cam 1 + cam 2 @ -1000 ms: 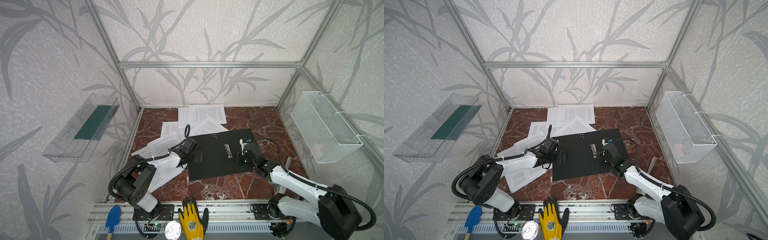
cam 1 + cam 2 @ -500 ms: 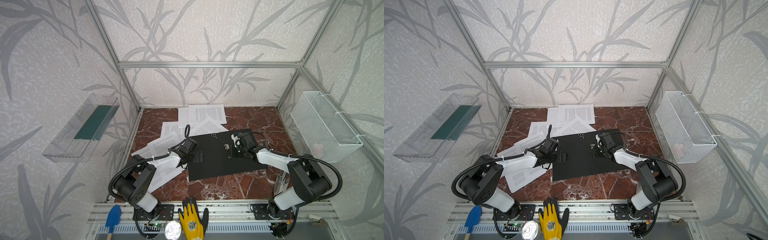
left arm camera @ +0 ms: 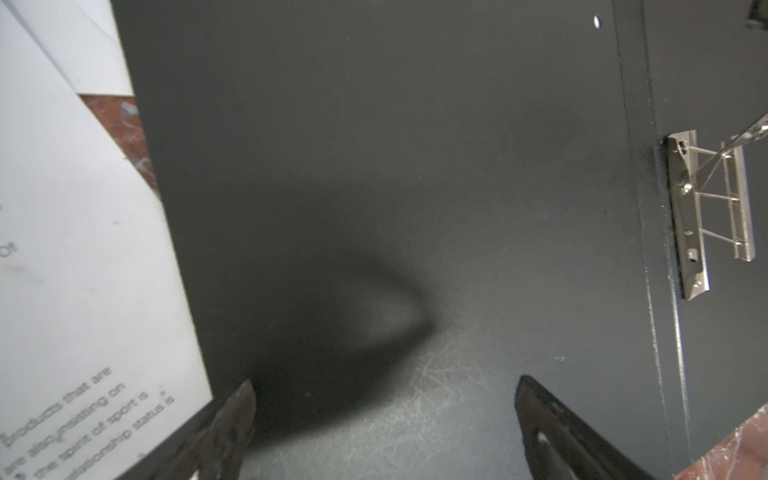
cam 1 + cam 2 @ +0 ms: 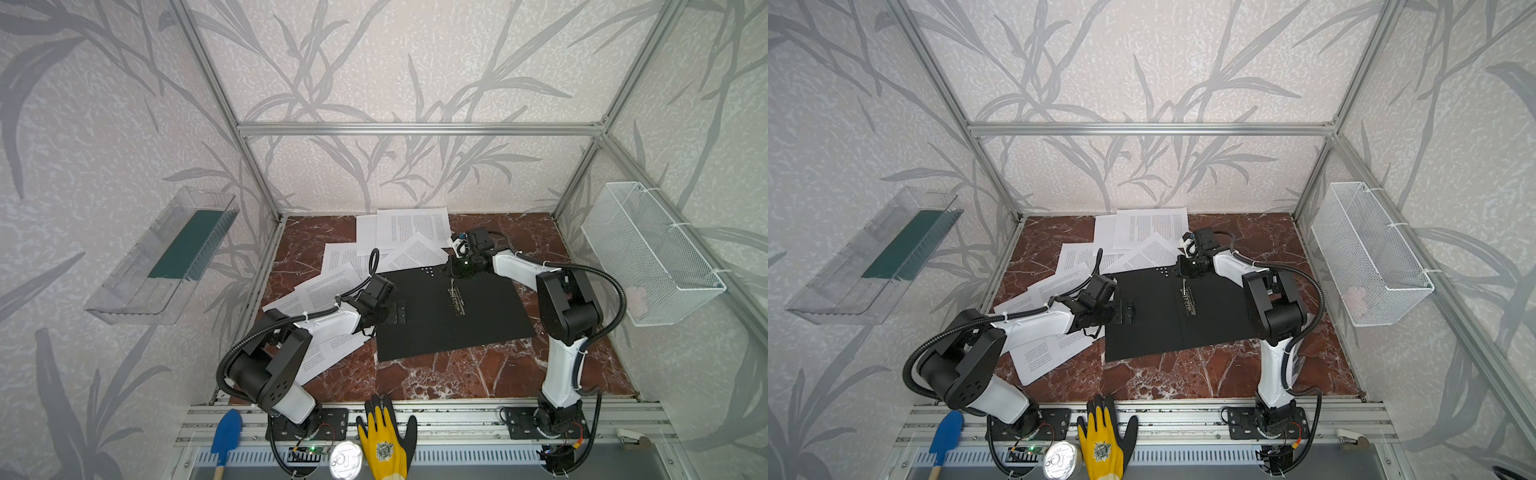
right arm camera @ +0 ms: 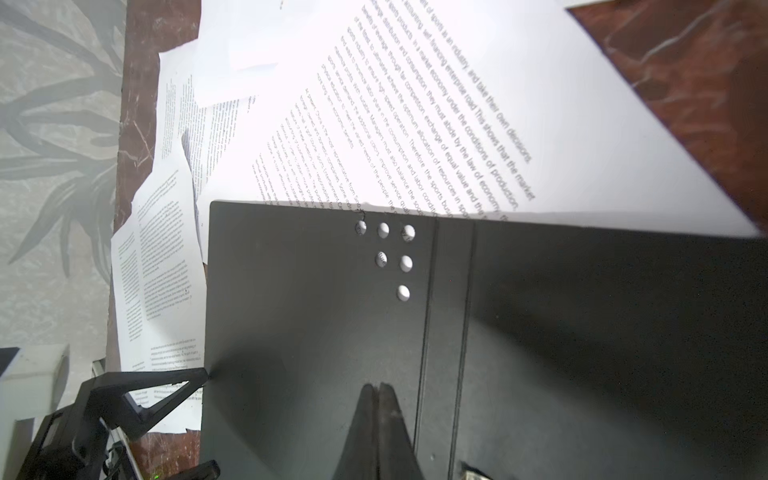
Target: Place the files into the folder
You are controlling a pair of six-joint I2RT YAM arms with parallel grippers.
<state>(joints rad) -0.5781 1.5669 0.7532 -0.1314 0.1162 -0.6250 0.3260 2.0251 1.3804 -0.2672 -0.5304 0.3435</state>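
The black folder lies open and flat on the marble floor, and a metal clip sits at its spine with a thin lever raised. The files are scattered white printed sheets, some behind the folder and some to its left, partly tucked under it. My left gripper stands open over the folder's left edge with nothing between its jaws. My right gripper is shut and empty, low over the folder's far end just left of the spine.
A clear tray holding a dark green panel hangs on the left wall. A white wire basket hangs on the right wall. A yellow glove, a blue scoop and a tin can lie on the front rail.
My right gripper has moved from beside the clip to the folder's far end, its elbow has risen, and its jaws have closed. The left arm has stayed still.
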